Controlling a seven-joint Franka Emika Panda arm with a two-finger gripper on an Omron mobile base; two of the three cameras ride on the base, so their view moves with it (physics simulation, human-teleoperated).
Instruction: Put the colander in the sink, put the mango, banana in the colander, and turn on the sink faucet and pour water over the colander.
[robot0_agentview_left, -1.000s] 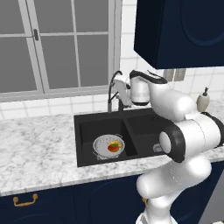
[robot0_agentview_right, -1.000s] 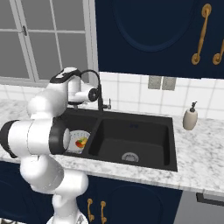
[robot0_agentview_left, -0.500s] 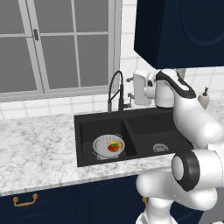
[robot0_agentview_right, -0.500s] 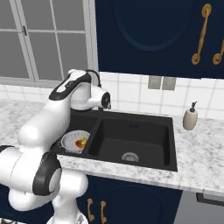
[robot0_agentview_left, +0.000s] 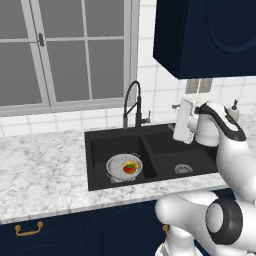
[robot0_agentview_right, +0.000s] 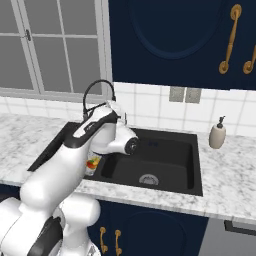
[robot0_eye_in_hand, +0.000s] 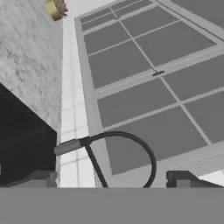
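Note:
The light-grey colander (robot0_agentview_left: 118, 168) sits in the left basin of the black sink (robot0_agentview_left: 165, 145). Inside it lie the red mango (robot0_agentview_left: 130, 169) and the yellow banana (robot0_agentview_left: 131, 163). The tall black sink faucet (robot0_agentview_left: 132, 104) stands behind the divider between the basins. My gripper (robot0_agentview_left: 179, 123) hovers over the right basin, to the right of the faucet and apart from it. In the hand view the gripper (robot0_eye_in_hand: 109, 179) is open and empty, with the faucet's arch (robot0_eye_in_hand: 131, 136) between and beyond its fingertips (robot0_eye_in_hand: 41, 178). From the right base view my arm hides most of the colander (robot0_agentview_right: 92, 163).
A beige soap dispenser (robot0_agentview_left: 233, 111) (robot0_agentview_right: 217, 135) stands on the marble counter right of the sink. A dark blue wall cabinet (robot0_agentview_left: 205, 35) hangs above my hand. A window (robot0_agentview_left: 65, 50) runs behind the faucet. The right basin holds just its silver drain (robot0_agentview_right: 148, 179).
My hand has swung right and slightly down, away from the faucet, to above the right basin. The jaws stayed open. Colander and fruit have not moved.

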